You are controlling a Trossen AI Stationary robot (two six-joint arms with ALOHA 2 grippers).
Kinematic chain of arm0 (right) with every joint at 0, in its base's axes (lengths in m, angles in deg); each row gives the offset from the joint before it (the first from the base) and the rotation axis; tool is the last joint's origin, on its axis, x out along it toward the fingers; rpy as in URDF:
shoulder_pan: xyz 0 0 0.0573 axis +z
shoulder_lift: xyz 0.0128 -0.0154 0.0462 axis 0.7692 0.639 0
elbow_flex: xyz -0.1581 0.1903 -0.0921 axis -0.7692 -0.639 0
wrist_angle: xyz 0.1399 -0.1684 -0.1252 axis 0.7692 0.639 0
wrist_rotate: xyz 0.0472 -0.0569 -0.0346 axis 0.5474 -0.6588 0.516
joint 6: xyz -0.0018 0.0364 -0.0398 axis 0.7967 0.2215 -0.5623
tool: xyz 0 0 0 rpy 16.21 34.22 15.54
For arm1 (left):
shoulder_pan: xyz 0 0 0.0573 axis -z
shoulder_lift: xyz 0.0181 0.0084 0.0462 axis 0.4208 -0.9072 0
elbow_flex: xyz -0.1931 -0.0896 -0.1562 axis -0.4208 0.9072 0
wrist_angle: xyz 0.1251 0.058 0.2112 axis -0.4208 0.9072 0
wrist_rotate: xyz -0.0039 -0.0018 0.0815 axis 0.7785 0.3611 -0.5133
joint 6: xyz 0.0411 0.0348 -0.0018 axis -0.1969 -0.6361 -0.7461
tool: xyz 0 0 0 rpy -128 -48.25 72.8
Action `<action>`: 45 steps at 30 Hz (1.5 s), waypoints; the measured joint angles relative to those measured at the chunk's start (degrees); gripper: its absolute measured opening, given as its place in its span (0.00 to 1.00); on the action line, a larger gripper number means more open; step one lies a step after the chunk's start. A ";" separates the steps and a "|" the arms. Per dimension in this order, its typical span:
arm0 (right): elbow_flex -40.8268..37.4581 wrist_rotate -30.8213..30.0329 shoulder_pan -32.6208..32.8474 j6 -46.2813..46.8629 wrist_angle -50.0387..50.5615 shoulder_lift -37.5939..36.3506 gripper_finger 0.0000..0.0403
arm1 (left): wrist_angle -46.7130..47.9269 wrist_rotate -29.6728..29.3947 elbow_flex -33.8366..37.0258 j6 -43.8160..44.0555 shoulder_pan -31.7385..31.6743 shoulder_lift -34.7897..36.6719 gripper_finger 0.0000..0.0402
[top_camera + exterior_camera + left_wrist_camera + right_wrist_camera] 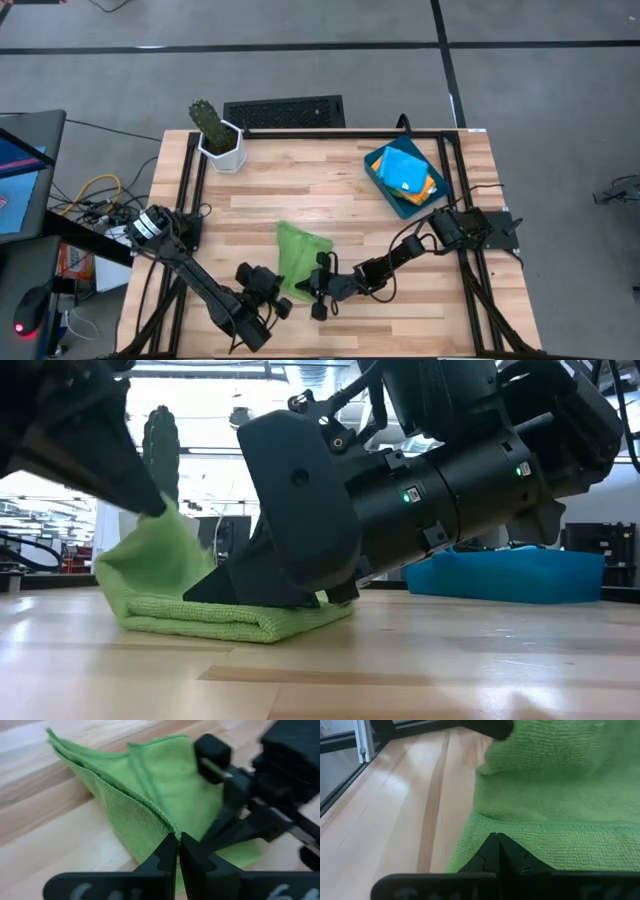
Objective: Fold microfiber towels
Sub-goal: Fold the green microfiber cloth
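Near table's front edge (400, 340), green towel (298, 250).

One green towel (298, 252), one tray (379, 176), one cactus (208, 121), two hands (283, 301).

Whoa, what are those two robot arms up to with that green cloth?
They are folding a lime green towel near the front middle of the wooden table. The left gripper is shut on one edge of the towel, and the right gripper, also shut, presses down on top of it; the towel already lies partly doubled over. More towels, blue, orange and yellow, sit in a blue tray at the back right. A potted cactus stands at the back left.
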State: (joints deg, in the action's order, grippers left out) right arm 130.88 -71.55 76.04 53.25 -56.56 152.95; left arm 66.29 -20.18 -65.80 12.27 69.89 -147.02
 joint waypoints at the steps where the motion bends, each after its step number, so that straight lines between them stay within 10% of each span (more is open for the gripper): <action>1: 0.00 0.01 -0.02 0.00 0.00 0.00 0.04 | -0.44 0.34 -0.65 -2.13 -0.33 0.00 0.01; 11: 0.04 0.04 -0.66 0.83 1.86 -0.04 0.05 | -14.06 2.47 -2.02 -22.13 -3.10 0.04 0.01; 33: -0.11 0.24 -0.72 -0.09 3.53 -2.00 0.19 | -17.82 4.75 -2.02 -25.51 -3.89 0.07 0.01; 45: -1.68 0.35 2.45 2.08 26.40 -12.81 0.28 | -17.86 4.41 -2.00 -26.36 -3.89 0.07 0.01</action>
State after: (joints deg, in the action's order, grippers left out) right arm 129.20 -71.21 78.48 55.32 -30.16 140.15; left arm 48.43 -15.77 -67.80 -14.09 66.01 -146.95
